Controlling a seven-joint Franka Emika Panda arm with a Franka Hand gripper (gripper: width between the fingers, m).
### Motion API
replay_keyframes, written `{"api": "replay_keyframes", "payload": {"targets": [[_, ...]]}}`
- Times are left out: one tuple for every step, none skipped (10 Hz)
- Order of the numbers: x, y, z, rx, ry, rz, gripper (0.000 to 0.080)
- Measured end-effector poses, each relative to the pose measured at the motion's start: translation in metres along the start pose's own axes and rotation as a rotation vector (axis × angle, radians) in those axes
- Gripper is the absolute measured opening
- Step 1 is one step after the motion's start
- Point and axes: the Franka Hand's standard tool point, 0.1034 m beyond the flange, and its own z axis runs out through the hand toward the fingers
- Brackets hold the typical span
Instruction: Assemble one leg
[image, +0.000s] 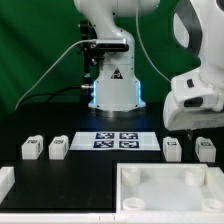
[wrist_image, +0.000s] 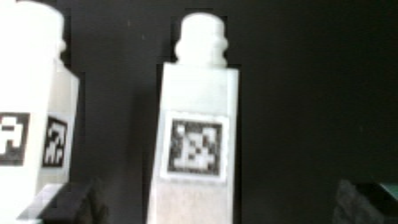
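The arm (image: 195, 60) is bending down from above at the exterior view's right end of the black table (image: 85, 172) - its white wrist is hanging over the pair of legs (image: 172, 148) lying there, tilted and pointing down at a slant. In the wrist view the gripper (wrist_image: 210, 205) is hovering over the leg (wrist_image: 199, 125), which is lying flat, tag up, peg end pointing away from the gripper. The dark fingers (wrist_image: 54, 205) are standing wide apart on either side of it - gripping nothing. A neighbouring leg (wrist_image: 32, 110) is lying just beside it.
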Motion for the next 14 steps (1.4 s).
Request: {"api": "replay_keyframes", "payload": {"targets": [[-0.001, 0.002, 0.006, -0.003, -0.117, 0.007, 0.0649], [0.007, -0.003, 0.008, -0.001, -0.182, 0.0, 0.0649], [0.004, -0.003, 0.01, -0.003, -0.271, -0.006, 0.0649], [0.006, -0.003, 0.011, -0.002, -0.318, -0.007, 0.0649], [0.01, -0.004, 0.012, 0.0, -0.306, 0.0, 0.0649], [0.009, -0.006, 0.016, -0.004, -0.31, -0.002, 0.0649], [0.007, -0.007, 0.023, -0.009, -0.323, -0.005, 0.0649], [0.005, -0.006, 0.028, -0.011, -0.332, -0.01, 0.0649], [0.004, -0.005, 0.032, -0.012, -0.333, -0.015, 0.0649], [0.004, -0.005, 0.031, -0.011, -0.331, -0.015, 0.0649], [0.004, -0.005, 0.031, -0.011, -0.331, -0.015, 0.0649], [0.004, -0.005, 0.031, -0.011, -0.331, -0.015, 0.0528], [0.004, -0.005, 0.031, -0.011, -0.331, -0.015, 0.0528], [0.004, -0.005, 0.031, -0.011, -0.331, -0.015, 0.0346]]}}
